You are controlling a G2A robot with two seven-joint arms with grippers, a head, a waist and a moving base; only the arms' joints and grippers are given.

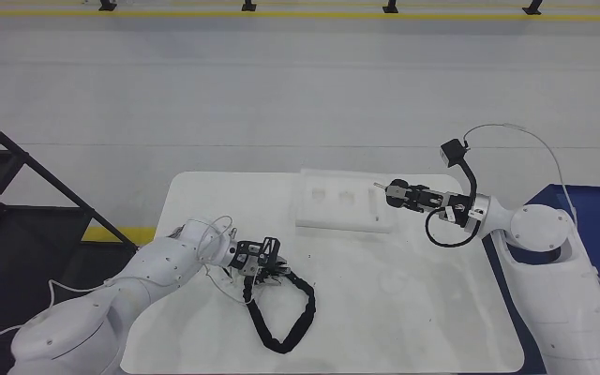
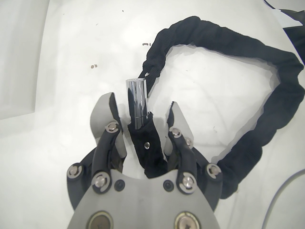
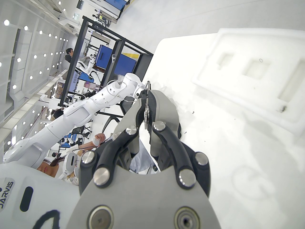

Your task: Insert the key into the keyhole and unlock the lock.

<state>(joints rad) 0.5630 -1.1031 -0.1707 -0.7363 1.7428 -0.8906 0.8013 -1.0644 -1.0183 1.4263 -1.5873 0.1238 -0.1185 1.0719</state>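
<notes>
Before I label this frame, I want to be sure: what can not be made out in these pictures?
Keyhole: left wrist view, the lock cylinder shows its side; its end face is too oblique.
Key: right wrist view, edge-on, partly covered by the right gripper; too small in top view.
Chain: left wrist view, near end hidden under the left gripper.

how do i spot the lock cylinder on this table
On the white table, find the black cloth-covered chain looped by the left arm. At one end, inside the open left claw, the lock cylinder sticks out. It is the only shiny chrome piece, short and round.
</notes>
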